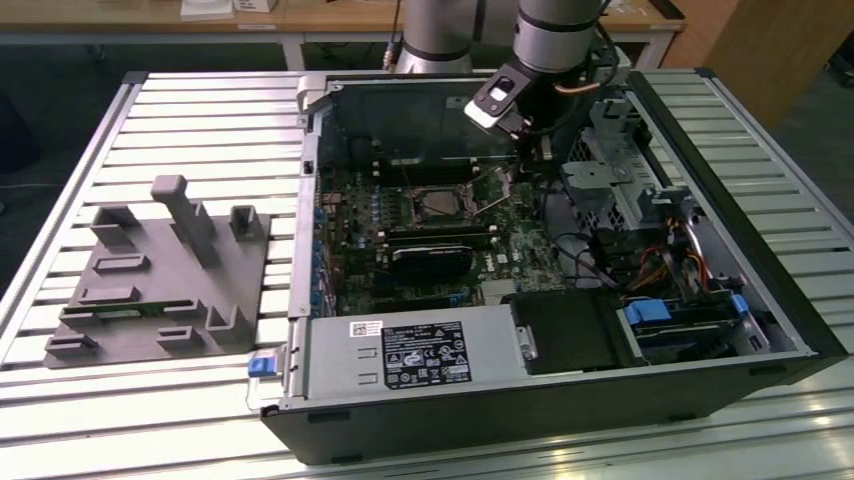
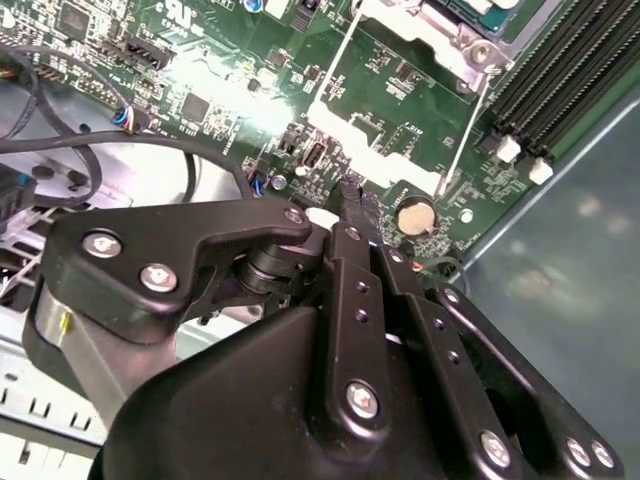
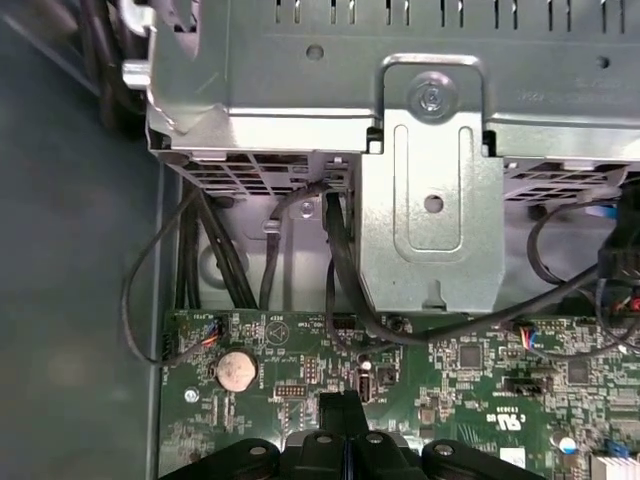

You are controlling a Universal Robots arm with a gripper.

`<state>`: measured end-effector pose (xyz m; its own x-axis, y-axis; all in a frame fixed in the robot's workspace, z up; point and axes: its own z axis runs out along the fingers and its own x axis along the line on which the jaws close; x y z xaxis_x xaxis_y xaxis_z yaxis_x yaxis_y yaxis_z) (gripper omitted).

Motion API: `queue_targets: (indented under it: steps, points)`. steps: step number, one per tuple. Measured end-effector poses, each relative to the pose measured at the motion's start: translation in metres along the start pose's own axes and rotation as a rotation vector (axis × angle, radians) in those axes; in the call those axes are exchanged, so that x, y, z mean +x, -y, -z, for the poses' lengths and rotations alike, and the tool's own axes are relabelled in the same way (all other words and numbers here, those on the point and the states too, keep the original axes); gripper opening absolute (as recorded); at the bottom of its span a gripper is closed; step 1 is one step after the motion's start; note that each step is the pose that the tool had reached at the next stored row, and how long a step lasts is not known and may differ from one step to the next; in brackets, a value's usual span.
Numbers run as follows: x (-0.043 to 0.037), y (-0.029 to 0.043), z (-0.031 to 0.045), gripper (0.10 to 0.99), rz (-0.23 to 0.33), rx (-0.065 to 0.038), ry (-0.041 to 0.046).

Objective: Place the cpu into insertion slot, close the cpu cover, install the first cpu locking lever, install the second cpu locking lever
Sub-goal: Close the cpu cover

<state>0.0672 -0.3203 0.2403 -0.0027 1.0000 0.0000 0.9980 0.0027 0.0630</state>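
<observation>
The cpu, a small flat silver-grey chip, is not held by the black end effector (image 2: 352,195). I cannot tell whether it lies in the square black-framed insertion slot (image 1: 438,205), because the slot's centre reads only as a dark grey square in the exterior view. The thin silver metal cpu cover (image 2: 447,32) appears to stand open on its hinge rather than lie down over the slot, though little of it shows. The two thin silver sides of its frame run out from the slot across the green motherboard (image 2: 230,50) and are joined by a silver end strip. I judge the cover and both lever steps are left to do, with the seating probably done.

The end effector has its fingers pressed together with nothing visible between them. It hovers low over the board beside the slot, near the open cover's free edge and a round silver coin battery (image 2: 415,215). As far as I can see it touches neither lever.

Long black memory slots (image 2: 560,80) flank the slot. A silver sheet-metal drive cage (image 3: 430,180) and black cables (image 3: 340,260) stand past the board's edge. The board sits in an open black computer case (image 1: 747,360) laid on its side on a grey slatted metal tabletop (image 1: 200,110). A grey moulded plastic fixture (image 1: 160,270) stands at the exterior view's left. A pale wooden desk (image 1: 334,15) lies behind.
</observation>
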Motion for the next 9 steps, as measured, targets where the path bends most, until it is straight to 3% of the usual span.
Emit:
queue_targets:
  steps: [6,9]
  points:
    - [0.0000,-0.0014,-0.0102,0.106,0.000,0.008,0.0002]
    - [0.0000,-0.0015,-0.0114,0.106,0.000,0.008,0.0002]
